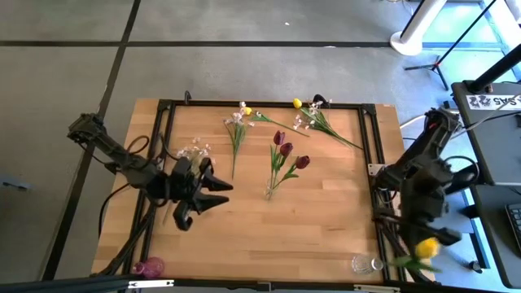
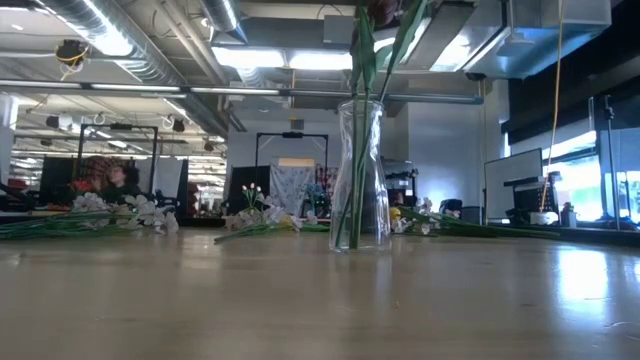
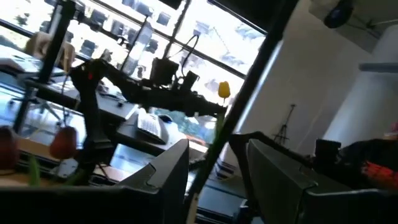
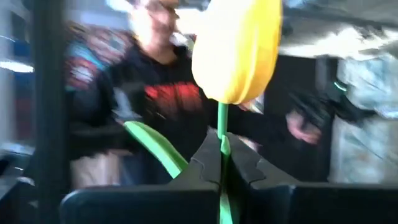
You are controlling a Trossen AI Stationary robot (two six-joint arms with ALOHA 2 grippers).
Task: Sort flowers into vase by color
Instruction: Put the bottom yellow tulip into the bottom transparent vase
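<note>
Bright ceiling strip lights (image 2: 300, 60), window glare, motion-blurred wrist views, dim foreground tabletop (image 2: 320, 300).

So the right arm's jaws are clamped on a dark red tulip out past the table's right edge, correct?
Not quite: the flower is a yellow tulip, not dark red. The right wrist view shows the right gripper with its jaws shut on the green stem; the high view places it past the table's right edge.
</note>
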